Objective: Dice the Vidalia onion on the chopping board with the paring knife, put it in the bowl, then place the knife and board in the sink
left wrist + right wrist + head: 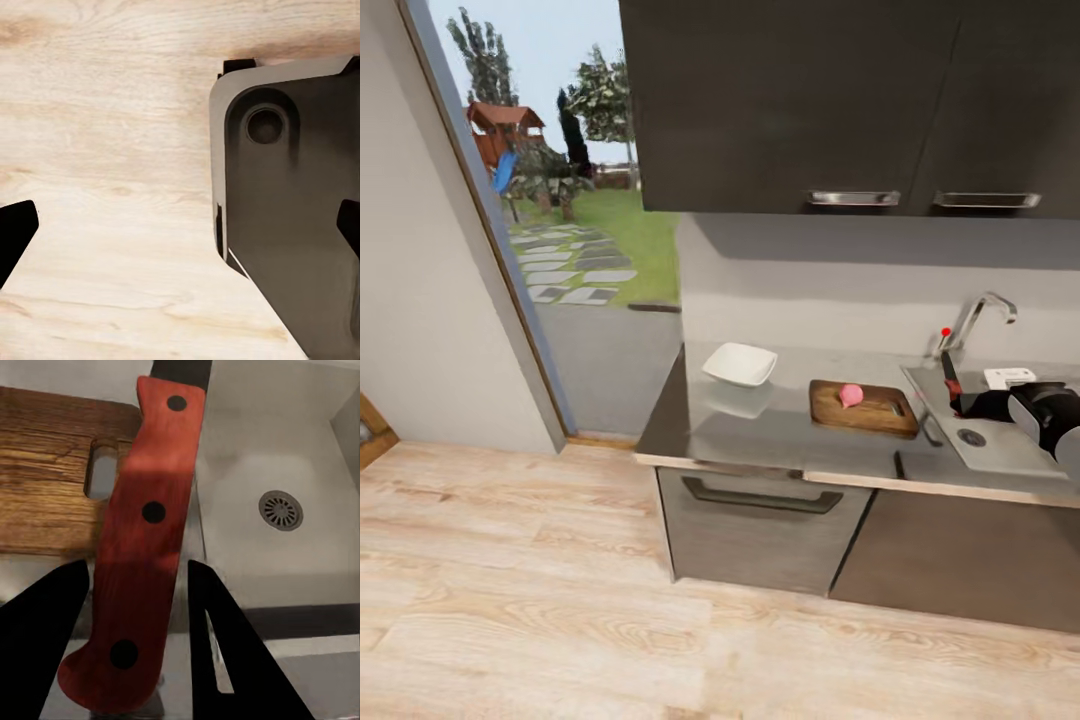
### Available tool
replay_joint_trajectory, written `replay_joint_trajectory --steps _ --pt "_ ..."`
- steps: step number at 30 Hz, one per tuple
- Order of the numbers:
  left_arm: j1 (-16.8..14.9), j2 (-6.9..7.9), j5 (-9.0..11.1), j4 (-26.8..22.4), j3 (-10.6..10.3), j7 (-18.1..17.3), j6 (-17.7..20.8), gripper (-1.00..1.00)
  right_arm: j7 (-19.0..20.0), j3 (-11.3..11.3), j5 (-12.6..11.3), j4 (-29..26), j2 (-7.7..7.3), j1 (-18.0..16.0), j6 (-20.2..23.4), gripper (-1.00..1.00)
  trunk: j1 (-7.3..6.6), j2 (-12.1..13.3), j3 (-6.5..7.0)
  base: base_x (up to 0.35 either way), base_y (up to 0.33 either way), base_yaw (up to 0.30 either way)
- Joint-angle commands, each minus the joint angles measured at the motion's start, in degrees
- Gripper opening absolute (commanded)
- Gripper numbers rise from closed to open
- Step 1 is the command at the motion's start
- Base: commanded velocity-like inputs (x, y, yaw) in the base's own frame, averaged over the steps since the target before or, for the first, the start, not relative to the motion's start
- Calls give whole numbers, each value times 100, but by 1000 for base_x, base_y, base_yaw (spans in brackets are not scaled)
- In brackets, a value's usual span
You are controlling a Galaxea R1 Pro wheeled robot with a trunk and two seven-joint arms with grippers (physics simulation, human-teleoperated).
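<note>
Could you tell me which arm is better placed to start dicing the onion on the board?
The right. Its gripper brackets the paring knife beside the chopping board, where the Vidalia onion sits. The left gripper hangs open above the floor.

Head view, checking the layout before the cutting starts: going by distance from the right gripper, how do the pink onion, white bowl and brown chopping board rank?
1. The dark brown wooden chopping board, just left of the right gripper.
2. The small pinkish-red onion, resting on that board.
3. The shallow white square bowl, farthest left on the grey countertop.
</note>
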Motion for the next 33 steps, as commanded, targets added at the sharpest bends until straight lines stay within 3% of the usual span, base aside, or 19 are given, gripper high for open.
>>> replay_joint_trajectory --steps 1,9,21,23,25,30,33 --pt "-10 -2 58 22 -49 -2 -41 100 33 6 59 -12 -2 -6 25 -100 3 -13 -12 -48 316 0" --pt "-9 -4 58 16 -49 -2 -49 100 25 -1 59 -36 4 -6 25 -100 3 -13 -12 -11 317 0" --pt "-9 -31 58 15 -49 -2 -61 100 -16 21 163 -830 80 -6 215 -100 3 -13 -12 8 314 0" --pt "-9 -43 58 15 -49 -2 -66 100 -272 58 492 -1174 226 -6 454 -100 3 -13 -12 39 131 0" --pt "-9 -53 58 15 -49 -2 -70 100 -932 133 1168 -1428 500 -6 566 -100 3 -13 -12 9 32 0" --pt "-10 -58 58 8 -49 -2 -78 100 -1716 168 1682 -1493 828 -6 592 -100 3 -13 -12 3 9 0" --pt "-10 -82 58 6 -49 -2 -83 100 -2475 258 2307 -1491 1113 -6 593 -100 3 -13 -12 0 0 0"
